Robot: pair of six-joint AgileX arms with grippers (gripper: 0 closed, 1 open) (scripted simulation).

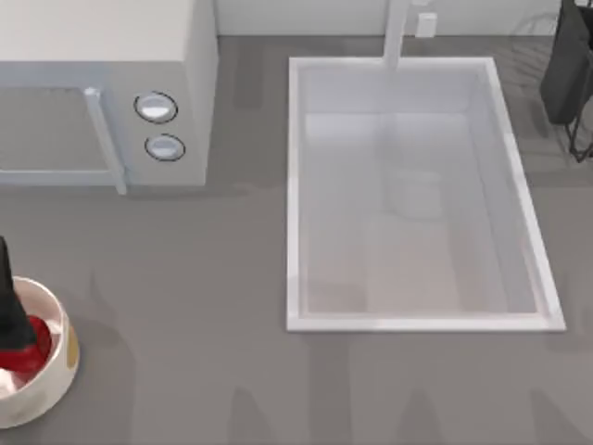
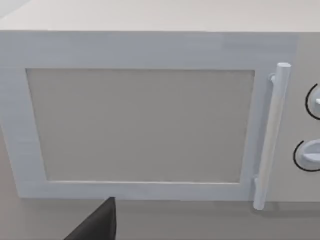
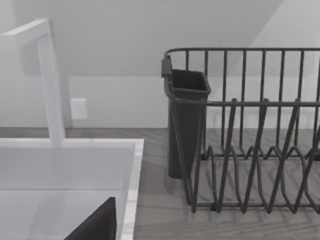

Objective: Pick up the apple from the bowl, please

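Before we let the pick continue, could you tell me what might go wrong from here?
1. The left pincer sits over the apple, hiding the grip; an off-centre hold could let the glossy fruit slip on lifting.
2. The bowl lies at the top view's left edge, so a nudge could shove it out of that view.

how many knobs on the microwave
2. Both sit on the microwave front panel, right of its door handle: the upper knob and the lower knob directly beneath it.
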